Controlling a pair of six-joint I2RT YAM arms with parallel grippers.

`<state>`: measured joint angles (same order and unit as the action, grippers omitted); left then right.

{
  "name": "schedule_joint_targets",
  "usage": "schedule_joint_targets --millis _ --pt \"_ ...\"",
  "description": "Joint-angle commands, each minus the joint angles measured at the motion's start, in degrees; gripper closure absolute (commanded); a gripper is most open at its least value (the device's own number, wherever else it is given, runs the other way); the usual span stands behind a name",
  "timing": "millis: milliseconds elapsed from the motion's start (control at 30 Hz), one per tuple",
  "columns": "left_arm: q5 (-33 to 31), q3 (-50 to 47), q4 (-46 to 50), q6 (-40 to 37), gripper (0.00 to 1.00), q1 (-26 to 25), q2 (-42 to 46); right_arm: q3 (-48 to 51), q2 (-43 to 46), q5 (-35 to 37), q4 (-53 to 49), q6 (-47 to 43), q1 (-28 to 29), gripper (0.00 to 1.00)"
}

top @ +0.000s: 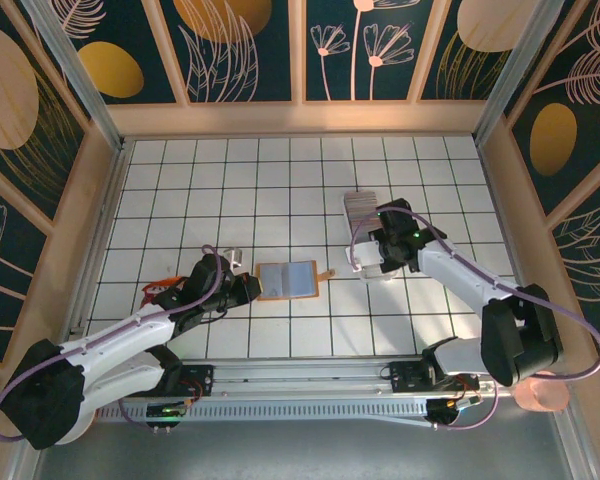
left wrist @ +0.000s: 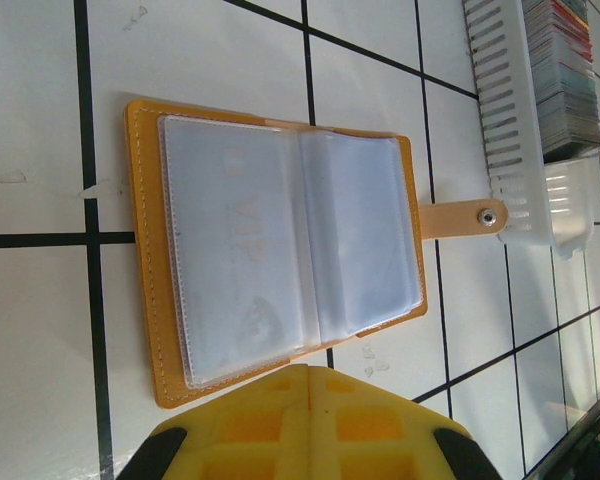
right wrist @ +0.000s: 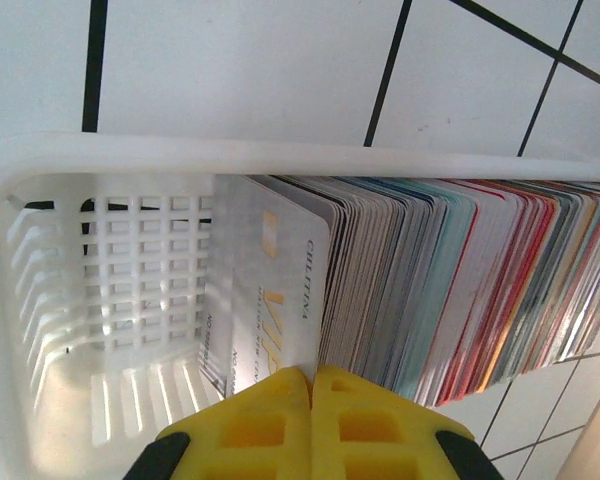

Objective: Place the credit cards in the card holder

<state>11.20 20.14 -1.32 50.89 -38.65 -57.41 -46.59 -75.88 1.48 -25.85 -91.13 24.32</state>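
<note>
Reaching down into a long white plastic tray [right wrist: 130, 150] with slotted walls, the right pincer [right wrist: 310, 375] had its yellow pads pressed tight together. The bottom edge of the front card [right wrist: 270, 280], a smooth grey plastic rectangle with pale letters, ran straight into the line where the pads met, so it looked pinched there. That card leaned a little away from the other credit cards [right wrist: 450, 280], a tight row of thin grey, white, blue and red plastic pieces standing on edge.

The card holder [top: 288, 280], a small tan leather wallet, lay open and flat on the white tiled bench [top: 180, 180], to the left of the right pincer. Its little clasp tab [left wrist: 465, 217] pointed right, toward the tray. Inside, clear shiny sleeves [left wrist: 280, 260] lay face up, soft and a bit wrinkled. The left pincer [left wrist: 310, 372] was shut too, with nothing in it. It sat just beside the holder's left edge, so the left arm was the nearer one.

I think the next move would be lifting the card out and carrying it left. The row ran away from the robot, while the holder's long side ran left to right. A thin stiff card may slip from smooth pads.
</note>
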Motion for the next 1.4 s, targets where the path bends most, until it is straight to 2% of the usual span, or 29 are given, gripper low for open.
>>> schedule_joint_targets --millis 0,200,800,1367 --pt "1.1 1.2 -0.5 -0.4 1.00 -0.3 -0.6 -2.9 2.4 -0.2 -1.0 0.8 -0.7 1.00" --pt "1.3 1.0 -0.8 -0.1 1.00 -0.3 -0.5 -4.6 2.3 -0.2 -4.1 1.8 -1.2 1.00" --pt "1.5 1.8 -0.4 -0.7 1.00 -0.3 -1.0 -6.2 4.3 -8.1 -11.5 6.6 -1.7 1.00" --pt "1.5 1.5 -1.0 -0.8 1.00 -0.3 -1.3 -0.3 2.7 -4.4 -11.1 6.4 -1.4 1.00"
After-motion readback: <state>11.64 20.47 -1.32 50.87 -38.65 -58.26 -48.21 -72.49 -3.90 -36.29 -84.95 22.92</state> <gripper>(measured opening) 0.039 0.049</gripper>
